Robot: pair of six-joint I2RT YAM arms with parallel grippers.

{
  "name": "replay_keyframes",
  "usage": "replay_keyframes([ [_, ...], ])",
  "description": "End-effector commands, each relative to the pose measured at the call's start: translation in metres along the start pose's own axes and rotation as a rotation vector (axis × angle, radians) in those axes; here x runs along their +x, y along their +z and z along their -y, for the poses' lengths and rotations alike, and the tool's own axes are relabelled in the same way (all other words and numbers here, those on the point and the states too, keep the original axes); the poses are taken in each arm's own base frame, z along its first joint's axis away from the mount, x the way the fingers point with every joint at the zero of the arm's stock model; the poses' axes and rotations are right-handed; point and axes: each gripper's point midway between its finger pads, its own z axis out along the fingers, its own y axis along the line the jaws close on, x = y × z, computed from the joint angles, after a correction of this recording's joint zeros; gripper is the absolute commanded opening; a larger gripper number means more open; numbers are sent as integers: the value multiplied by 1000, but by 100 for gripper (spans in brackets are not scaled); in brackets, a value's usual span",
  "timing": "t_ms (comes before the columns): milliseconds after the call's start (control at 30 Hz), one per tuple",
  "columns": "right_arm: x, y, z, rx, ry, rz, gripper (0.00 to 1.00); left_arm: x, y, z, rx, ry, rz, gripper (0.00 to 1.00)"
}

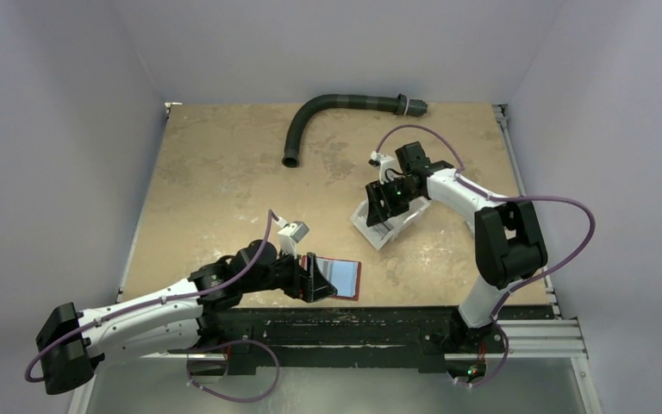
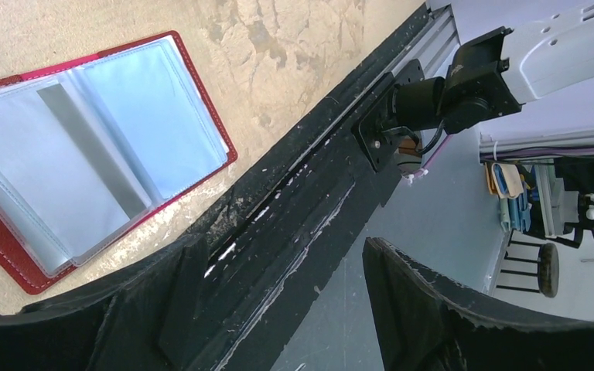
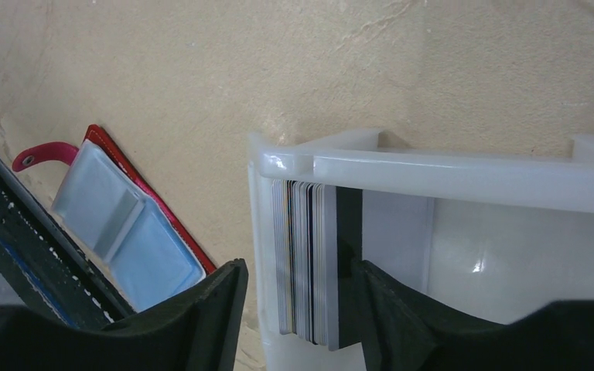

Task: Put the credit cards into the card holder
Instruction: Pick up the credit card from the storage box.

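Observation:
The dark-red card holder point(image 1: 345, 278) lies open on the table near the front edge, its clear sleeves up; it also shows in the left wrist view point(image 2: 85, 154) and the right wrist view point(image 3: 128, 236). My left gripper point(image 1: 317, 280) is open and empty just left of it, and in its own view the left gripper point(image 2: 278, 309) hangs over the black front rail. Several credit cards point(image 3: 302, 255) stand on edge at one end of a white bin point(image 3: 464, 174). My right gripper point(image 3: 302, 309) is open, straddling the bin wall and the card stack, one finger outside, one inside.
A dark slab point(image 3: 348, 255) stands against the card stack inside the bin. The white bin point(image 1: 377, 231) sits right of centre under my right gripper point(image 1: 385, 205). A black curved hose point(image 1: 327, 112) lies at the back. A black rail point(image 1: 353, 323) runs along the front edge.

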Motion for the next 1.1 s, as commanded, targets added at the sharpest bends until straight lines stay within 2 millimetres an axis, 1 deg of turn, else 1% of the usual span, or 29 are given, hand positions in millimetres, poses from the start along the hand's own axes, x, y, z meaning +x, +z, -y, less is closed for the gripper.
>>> replay_keyframes([
  [0,-7,-8,-14,-60,-21,37,57,-7,2,6,25,6,25,79],
  [200,-9,-8,-14,-65,-22,42,37,-7,2,4,15,3,26,79],
  [333,-9,-8,-7,-22,-15,50,27,-7,2,3,11,1,23,79],
  [433,-9,-10,-1,19,-11,62,17,-7,3,2,8,2,25,79],
  [467,-9,-10,0,34,-12,68,15,-7,3,3,8,2,27,79],
  [533,-10,-12,5,68,-8,81,6,-6,4,1,4,1,24,79],
  [600,-12,-15,10,103,-6,97,0,-6,5,1,3,-1,22,79],
  [700,-19,-20,14,140,-10,132,0,-6,6,1,6,-5,23,79],
  [867,-30,-33,14,176,-21,189,0,-8,7,3,12,-9,28,79],
  [1000,-32,-36,17,203,-25,205,0,-4,10,-1,3,-23,19,79],
  [1067,-32,-36,18,213,3,213,0,-7,11,4,30,-24,33,79],
])
